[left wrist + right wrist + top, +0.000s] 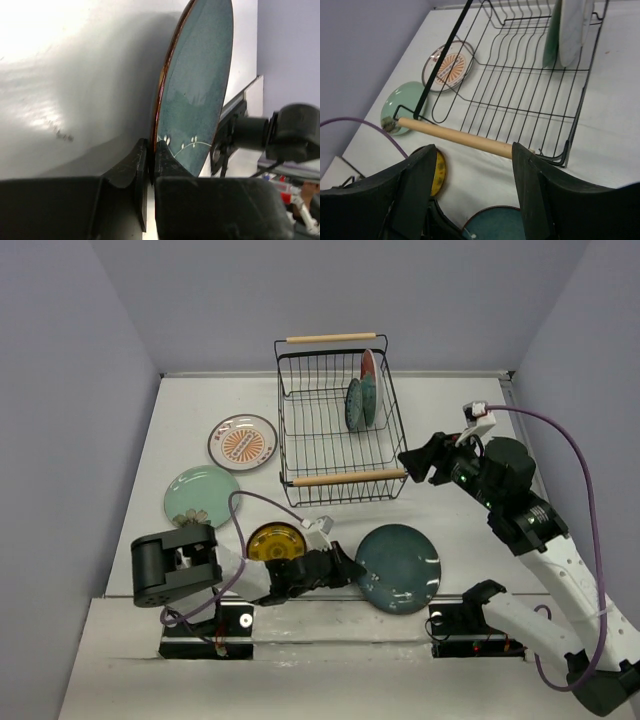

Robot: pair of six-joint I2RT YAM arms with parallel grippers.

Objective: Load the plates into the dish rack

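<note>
Left wrist: claw [151, 150] pinches plate [197, 85] (rim).

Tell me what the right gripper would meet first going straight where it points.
Probably the near wooden handle of the dish rack, crossing the view just beyond the open right gripper; how far ahead is unclear.

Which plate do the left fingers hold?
The large blue-teal plate: its rim is pinched, while the others sit untouched.
</note>
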